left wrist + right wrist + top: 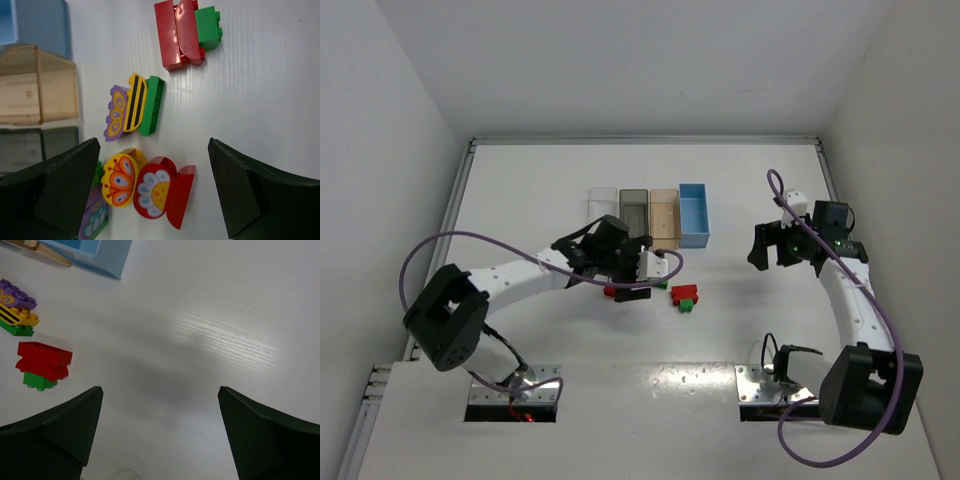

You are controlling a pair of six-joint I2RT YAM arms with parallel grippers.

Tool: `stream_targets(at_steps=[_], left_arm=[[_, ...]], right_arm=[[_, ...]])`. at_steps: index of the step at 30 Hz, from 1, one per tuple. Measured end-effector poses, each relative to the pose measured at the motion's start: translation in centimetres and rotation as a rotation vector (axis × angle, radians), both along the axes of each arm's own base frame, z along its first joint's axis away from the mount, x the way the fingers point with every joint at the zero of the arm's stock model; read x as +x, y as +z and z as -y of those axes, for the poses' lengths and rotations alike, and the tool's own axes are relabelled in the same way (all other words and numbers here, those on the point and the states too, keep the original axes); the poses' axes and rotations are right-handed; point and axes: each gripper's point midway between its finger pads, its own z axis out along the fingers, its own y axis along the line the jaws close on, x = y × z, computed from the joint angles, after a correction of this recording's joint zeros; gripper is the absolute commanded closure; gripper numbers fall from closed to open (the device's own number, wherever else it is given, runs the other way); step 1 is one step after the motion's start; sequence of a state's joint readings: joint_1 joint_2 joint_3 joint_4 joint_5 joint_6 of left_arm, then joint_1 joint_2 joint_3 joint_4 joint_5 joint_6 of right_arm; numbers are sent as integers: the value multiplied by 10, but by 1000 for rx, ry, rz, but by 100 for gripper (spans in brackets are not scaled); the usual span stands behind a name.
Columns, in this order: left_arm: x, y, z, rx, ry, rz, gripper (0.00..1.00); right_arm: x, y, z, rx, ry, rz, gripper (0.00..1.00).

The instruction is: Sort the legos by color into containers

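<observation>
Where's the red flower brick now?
Left wrist view, bottom centre: the red flower brick lies on the table below the open left gripper, beside the yellow butterfly brick.

Our left arm (pixel 510 278) stretches toward centre, jaws spread wide; our right arm (pixel 850 300) bends up, jaws equally wide.

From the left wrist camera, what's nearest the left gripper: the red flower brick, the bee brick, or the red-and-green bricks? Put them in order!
1. Red flower brick, on the table below the open left gripper.
2. Bee brick, just past the fingertips.
3. Red-and-green bricks, farthest, near the top.
</observation>
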State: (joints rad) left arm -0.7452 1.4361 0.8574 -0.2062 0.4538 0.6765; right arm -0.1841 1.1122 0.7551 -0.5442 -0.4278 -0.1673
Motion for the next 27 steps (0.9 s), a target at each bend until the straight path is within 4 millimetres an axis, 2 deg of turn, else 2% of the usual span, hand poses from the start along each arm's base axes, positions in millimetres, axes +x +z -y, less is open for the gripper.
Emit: stream_targets(at_steps=[4,9,13,19,27], left_arm=[[8,-13,14,13,-36,-25,5],[23,-12,37,-6,-72,-31,5],[29,-20,50,2,-112,-36,5],[31,-36,55,36,-159,-75,5],[39,-58,43,87,-155,-117,5]], right_arm=[[0,0,3,-7,-2,2,1],[0,-1,5,-11,-5,2,1],[0,-2,7,-20,-5,2,1],[-2,-6,13,-30,-11,-18,1],[-1,-5,21,-32,-30,-28,1]])
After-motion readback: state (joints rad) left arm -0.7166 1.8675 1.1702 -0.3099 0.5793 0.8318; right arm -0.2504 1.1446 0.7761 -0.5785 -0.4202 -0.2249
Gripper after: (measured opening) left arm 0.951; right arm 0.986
